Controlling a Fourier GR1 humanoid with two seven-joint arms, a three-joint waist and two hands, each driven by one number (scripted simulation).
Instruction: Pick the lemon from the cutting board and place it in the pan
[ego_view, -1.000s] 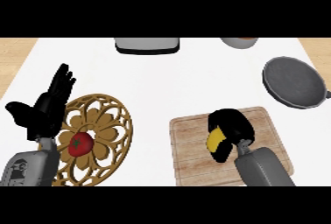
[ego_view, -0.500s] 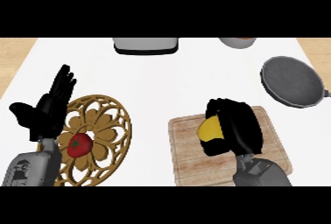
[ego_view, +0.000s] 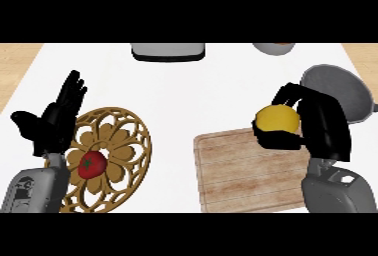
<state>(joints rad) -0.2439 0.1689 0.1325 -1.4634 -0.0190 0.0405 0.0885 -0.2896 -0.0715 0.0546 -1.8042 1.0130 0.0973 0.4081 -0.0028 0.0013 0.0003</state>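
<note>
The lemon (ego_view: 277, 118) is held in the right robot hand (ego_view: 326, 126), near the pan (ego_view: 341, 90). The left robot hand (ego_view: 55, 123) is wide open.

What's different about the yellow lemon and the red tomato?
The lemon is yellow; the tomato is red with a green top. The lemon is held in the right hand, fingers curled round it; the tomato lies free on the carved wooden trivet. The lemon shows at the view's right, the tomato at the left beside the open left hand. Both look round.

White counter (ego_view: 184, 90), wooden floor (ego_view: 18, 57) beyond
</note>
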